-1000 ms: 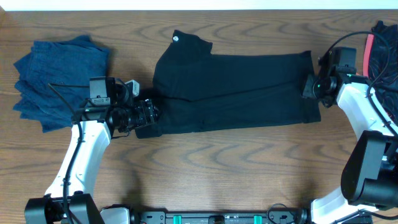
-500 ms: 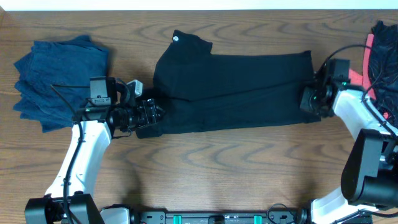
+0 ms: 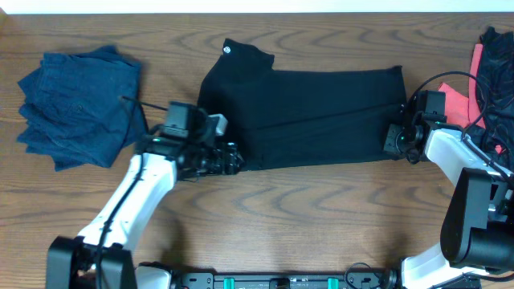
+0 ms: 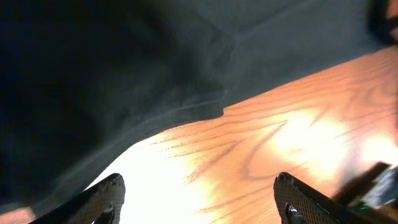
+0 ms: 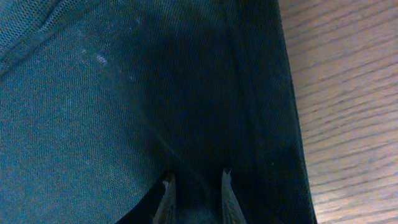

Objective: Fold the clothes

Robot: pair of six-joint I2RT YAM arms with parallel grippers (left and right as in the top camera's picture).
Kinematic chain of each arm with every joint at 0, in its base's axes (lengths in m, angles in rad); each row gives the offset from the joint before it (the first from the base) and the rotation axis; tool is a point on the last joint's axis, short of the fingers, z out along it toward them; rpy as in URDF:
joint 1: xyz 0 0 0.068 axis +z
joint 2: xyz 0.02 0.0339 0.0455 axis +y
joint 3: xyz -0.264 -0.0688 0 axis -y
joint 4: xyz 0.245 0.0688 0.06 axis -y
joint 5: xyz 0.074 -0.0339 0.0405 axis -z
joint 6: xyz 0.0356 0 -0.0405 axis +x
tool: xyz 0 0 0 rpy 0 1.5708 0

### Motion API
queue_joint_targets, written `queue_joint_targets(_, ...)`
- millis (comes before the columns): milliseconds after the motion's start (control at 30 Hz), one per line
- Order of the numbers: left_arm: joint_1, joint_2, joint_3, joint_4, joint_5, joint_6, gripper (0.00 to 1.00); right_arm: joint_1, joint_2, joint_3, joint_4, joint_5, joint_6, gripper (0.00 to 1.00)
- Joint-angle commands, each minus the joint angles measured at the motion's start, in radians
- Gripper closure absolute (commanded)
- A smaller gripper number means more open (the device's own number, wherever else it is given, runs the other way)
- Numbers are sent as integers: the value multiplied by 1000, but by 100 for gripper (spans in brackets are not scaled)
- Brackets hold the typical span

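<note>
My left gripper (image 3: 233, 159): wide open, holding nothing. In the left wrist view the two fingertips (image 4: 102, 198) stand far apart with bare wood between them.
Where my left gripper is: at the lower left edge of the black garment (image 3: 313, 116), low over the table (image 3: 281, 209). The dark hem lies just ahead of my fingers.
My right gripper (image 5: 196, 193): nearly closed, a narrow gap between the tips. They sit down on the black cloth and a crease runs into the gap. I cannot tell whether the fabric is truly pinched.
Where my right gripper is: at the lower right corner of the black garment, beside its dark hem band. Bare wood shows just past that hem.
Black garment: spread flat across the middle of the table, long side running left to right. Its white round logo (image 3: 226, 50) sits on the upper left corner.
Coral-red piece (image 3: 462, 100): at the right edge of the table, just beyond my right arm. It lies against a heap of black fabric (image 3: 496, 68) and apart from the spread garment.
Blue clothes (image 3: 76, 104): a folded stack at the far left, well apart from the black garment.
</note>
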Motion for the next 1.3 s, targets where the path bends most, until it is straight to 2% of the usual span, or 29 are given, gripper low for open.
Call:
queue_joint_targets(0, -61, 46, 0, 26, -157, 5, 18, 9, 2, -26, -16, 6, 0, 76)
queue_joint_targets(433, -187, 174, 0, 260, -183, 34, 18, 9, 2, -26, -31, 7, 0, 76)
queue_joint_targets(700, -247, 250, 0, 282, -258, 47, 26, 9, 2, -26, -31, 6, 0, 76)
queue_joint_targets(767, -249, 258, 0, 286, -259, 47, 33, 9, 2, -26, -31, 7, 0, 76)
queue_joint_targets(867, -249, 250, 0, 293, -258, 43, 57, 9, 2, -26, -31, 7, 0, 76)
queue_joint_targets(900, -249, 243, 0, 293, -258, 43, 60, 9, 2, -26, -31, 7, 0, 76)
queue_joint_targets(1033, -249, 185, 2, 292, -260, 44, 65, 9, 2, -26, -31, 6, 0, 76)
queue_joint_targets(1133, -246, 129, 6, 293, -288, 47, 77, 9, 2, -26, -31, 7, 0, 76)
queue_joint_targets(1200, -246, 102, 10, 297, -336, 45, 91, 9, 2, -26, -32, 6, 0, 76)
queue_joint_targets(1267, -247, 85, 10, 303, -365, 43, 93, 9, 2, -26, -32, 6, 0, 76)
